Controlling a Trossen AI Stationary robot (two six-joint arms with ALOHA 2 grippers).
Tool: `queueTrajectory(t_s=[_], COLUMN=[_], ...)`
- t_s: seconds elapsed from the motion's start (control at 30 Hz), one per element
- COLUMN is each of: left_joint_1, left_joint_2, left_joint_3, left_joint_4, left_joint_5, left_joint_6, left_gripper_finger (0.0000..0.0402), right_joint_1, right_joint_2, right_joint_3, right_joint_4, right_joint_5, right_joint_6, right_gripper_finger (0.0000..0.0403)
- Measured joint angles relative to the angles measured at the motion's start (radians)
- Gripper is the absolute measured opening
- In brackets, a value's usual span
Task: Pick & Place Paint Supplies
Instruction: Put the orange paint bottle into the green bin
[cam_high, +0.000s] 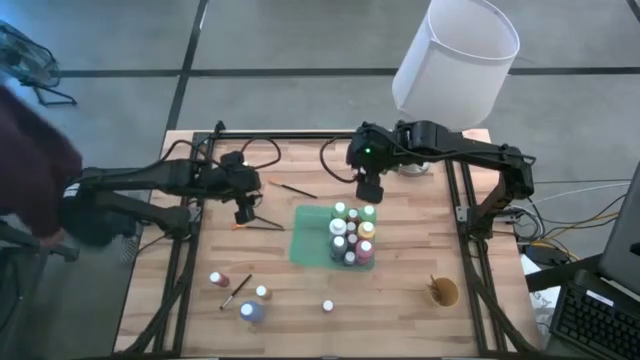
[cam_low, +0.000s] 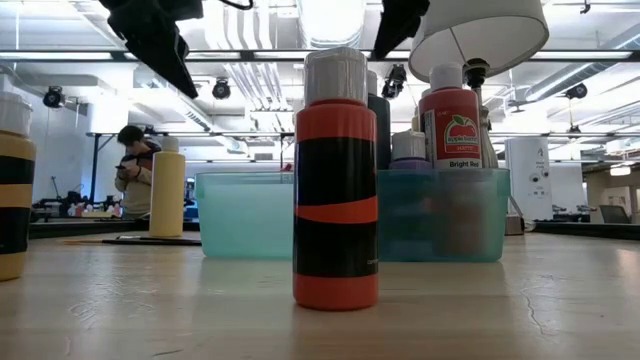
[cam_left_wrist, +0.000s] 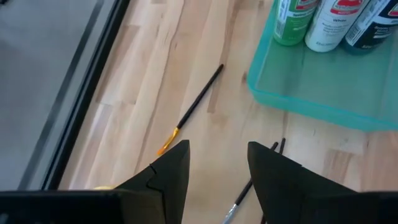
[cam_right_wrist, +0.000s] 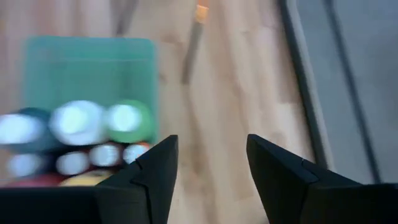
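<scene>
On the pale wooden plank table (cam_high: 400, 300), we see a flat-bottomed translucent green tray (cam_high: 310, 240) near the middle, with a cluster of small pale-capped paint bottles (cam_high: 352, 236) standing upright in its right half; its left half is bare. Above the far end of that cluster hangs the right gripper (cam_high: 369, 194), and we see from its wrist camera that its two dark fingers (cam_right_wrist: 149, 180) stand apart with nothing between them; below them lie the caps of the bottles, a green one (cam_right_wrist: 127, 121) among them. The left gripper (cam_high: 244, 213) hangs to the left of the tray, over bare wood; its fingers (cam_left_wrist: 171, 171) are likewise parted and hold nothing; a thin dark-handled brush with an orange ferrule (cam_left_wrist: 189, 112) lies on the wood just beyond them, and a second thin brush (cam_left_wrist: 252, 183) lies under them, its far end near the tray's wall. Along the table's near edge, well apart from the tray, we see a red bottle (cam_high: 216, 279), a blue bottle (cam_high: 250, 312), two small white-capped bottles (cam_high: 262, 292) (cam_high: 327, 306), and another dark brush (cam_high: 236, 291) lying between the red and blue ones; a small round tan cup (cam_high: 443, 292) stands near the right edge. From table height, an orange-and-black bottle with a white cap (cam_low: 336, 180) stands upright closest to us.
</scene>
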Motion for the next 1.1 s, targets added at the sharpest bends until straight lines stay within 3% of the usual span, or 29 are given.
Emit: queueTrajectory(t_s=[0.13,0.3,0.43,0.77,1.1], left_joint_1=[-0.001,-0.004,-0.003,-0.003,-0.003], left_joint_2=[-0.008,-0.022,-0.023,-0.023,-0.023], left_joint_3=[0.000,0.000,0.000,0.000,0.000], left_joint_4=[-0.020,-0.037,-0.036,-0.033,-0.027], left_joint_5=[0.015,0.130,0.131,0.122,0.121], left_joint_6=[0.002,-0.029,-0.029,-0.025,-0.026], left_gripper_finger=[0.0168,0.0168,0.0168,0.0168,0.0168], right_joint_1=[0.040,0.098,0.156,0.336,0.522], right_joint_2=[0.000,0.000,0.000,0.020,0.194], right_joint_3=[0.000,0.000,0.000,-0.010,-0.010], right_joint_4=[0.014,0.052,0.119,0.149,0.216], right_joint_5=[-0.035,-0.044,-0.127,-0.136,-0.136], right_joint_6=[-0.004,-0.002,-0.022,0.015,0.107], right_gripper_finger=[0.0175,0.0159,0.0145,0.0118,0.0168])
